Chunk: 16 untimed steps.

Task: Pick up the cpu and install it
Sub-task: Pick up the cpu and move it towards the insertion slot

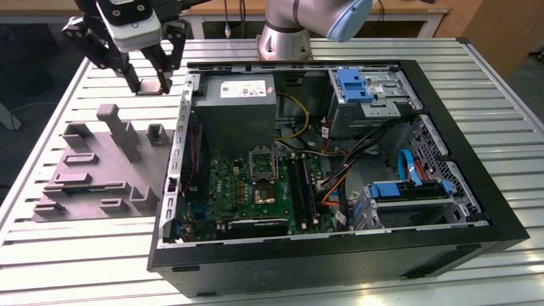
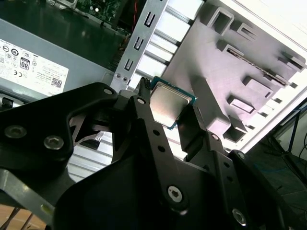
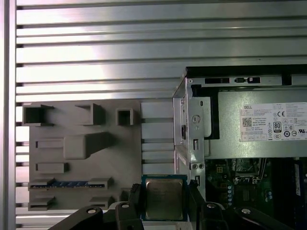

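pick done, carry in hand: my gripper (image 1: 150,84) is clamped on the cpu (image 3: 164,199), lifted over the table's (image 1: 68,255) far edge, between the grey fixture (image 1: 85,172) and the case (image 1: 340,261). i judge seating it on the motherboard (image 1: 229,191) calls for a level, square approach.

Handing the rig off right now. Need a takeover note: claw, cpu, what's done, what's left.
Claw: shut on the cpu, gripping two opposite edges; the metal top shows in both wrist views.
Where: the cpu is held above the table, between the grey tray and the open case, just off the case's wall at the exterior view's left.
Done: cpu picked up.
Left: install. The cpu is not over the board yet, and that board lies inside the case.
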{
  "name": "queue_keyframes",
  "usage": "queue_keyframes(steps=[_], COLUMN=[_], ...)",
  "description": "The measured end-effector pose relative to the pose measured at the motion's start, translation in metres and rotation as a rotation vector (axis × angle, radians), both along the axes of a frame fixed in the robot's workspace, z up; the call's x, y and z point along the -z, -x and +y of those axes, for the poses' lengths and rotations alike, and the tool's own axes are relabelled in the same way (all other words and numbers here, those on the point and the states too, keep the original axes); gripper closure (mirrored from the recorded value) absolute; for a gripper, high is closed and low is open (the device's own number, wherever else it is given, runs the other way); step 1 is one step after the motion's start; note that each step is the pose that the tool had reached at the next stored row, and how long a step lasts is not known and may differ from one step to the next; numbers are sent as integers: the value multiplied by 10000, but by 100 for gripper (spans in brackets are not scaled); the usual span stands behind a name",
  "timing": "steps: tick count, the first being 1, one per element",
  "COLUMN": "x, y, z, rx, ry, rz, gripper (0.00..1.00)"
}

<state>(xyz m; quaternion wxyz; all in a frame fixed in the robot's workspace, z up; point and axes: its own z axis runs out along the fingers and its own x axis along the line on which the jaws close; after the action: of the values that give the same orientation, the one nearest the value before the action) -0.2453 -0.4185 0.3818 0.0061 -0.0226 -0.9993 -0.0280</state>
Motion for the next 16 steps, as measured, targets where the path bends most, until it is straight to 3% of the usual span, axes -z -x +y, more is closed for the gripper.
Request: queue_keyframes(steps=[16], x=[0], y=[-103], z=[0], rx=[0], ry=[-1], rz=[0], gripper=[53])
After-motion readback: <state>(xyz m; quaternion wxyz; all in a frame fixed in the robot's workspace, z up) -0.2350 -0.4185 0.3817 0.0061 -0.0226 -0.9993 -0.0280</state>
